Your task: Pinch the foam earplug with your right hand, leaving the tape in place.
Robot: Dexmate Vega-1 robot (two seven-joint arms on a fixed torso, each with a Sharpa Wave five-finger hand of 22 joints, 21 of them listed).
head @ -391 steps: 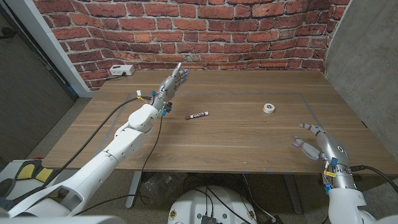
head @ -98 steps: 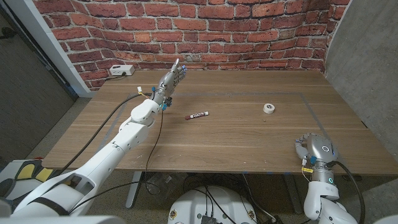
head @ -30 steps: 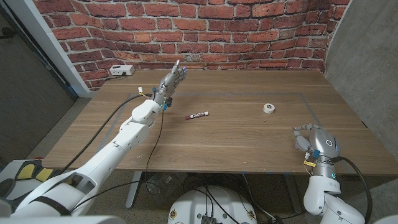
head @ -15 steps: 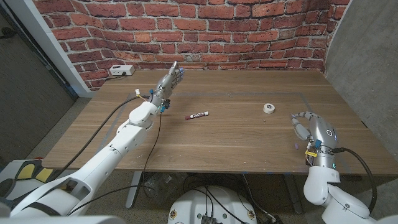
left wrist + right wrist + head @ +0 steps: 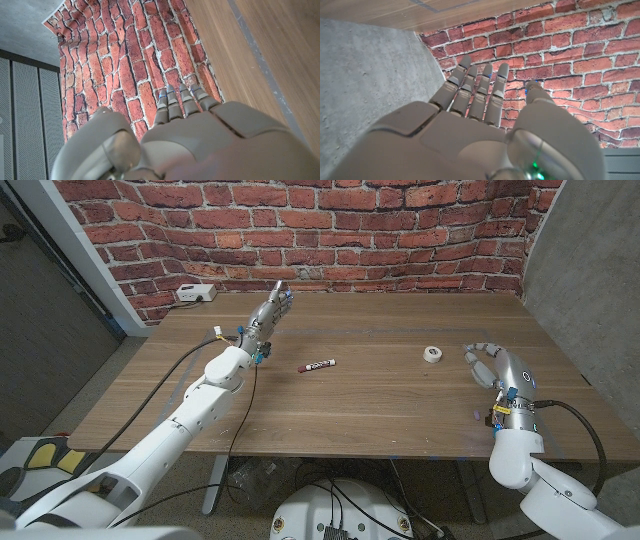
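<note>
Wooden tabletop (image 5: 380, 405) before a red brick wall (image 5: 300, 230); tape (image 5: 432, 354) towards the right edge. Right hand (image 5: 492, 364) partly curled, empty; left hand (image 5: 271, 309) extended, empty.

Head cam: high, looks down over wooden table (image 5: 380, 405) toward brick wall (image 5: 300, 230). Wrist cams: close behind own hands, turned, facing same wall (image 5: 145, 65) (image 5: 560, 45). All share table and wall.

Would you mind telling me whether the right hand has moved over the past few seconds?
Yes. The right hand has moved from the near table edge toward the tape.
</note>
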